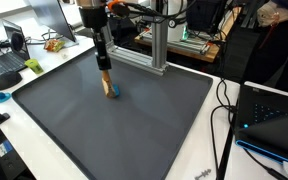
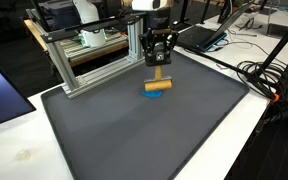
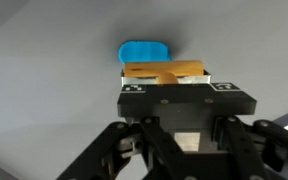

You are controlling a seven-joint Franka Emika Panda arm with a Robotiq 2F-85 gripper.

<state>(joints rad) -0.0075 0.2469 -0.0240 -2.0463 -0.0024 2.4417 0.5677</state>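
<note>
The arm hangs over the middle rear of a dark grey mat [image 2: 134, 140] that covers most of the white bench [image 2: 24, 155]. Its fingers [image 2: 152, 60] are pinching a black block from which the wooden handle of a small wooden-headed tool [image 2: 158, 82] sticks out, as the wrist view shows [image 3: 164, 72]. The tool points down, with the wooden head [image 1: 111, 92] low at the mat; I cannot tell whether it touches. Just behind stands an aluminium frame [image 2: 89, 62] at the mat's far edge. Black cables [image 1: 224, 110] trail over the bench beside the mat, and an open laptop [image 1: 6, 62] sits well apart from it.
</note>
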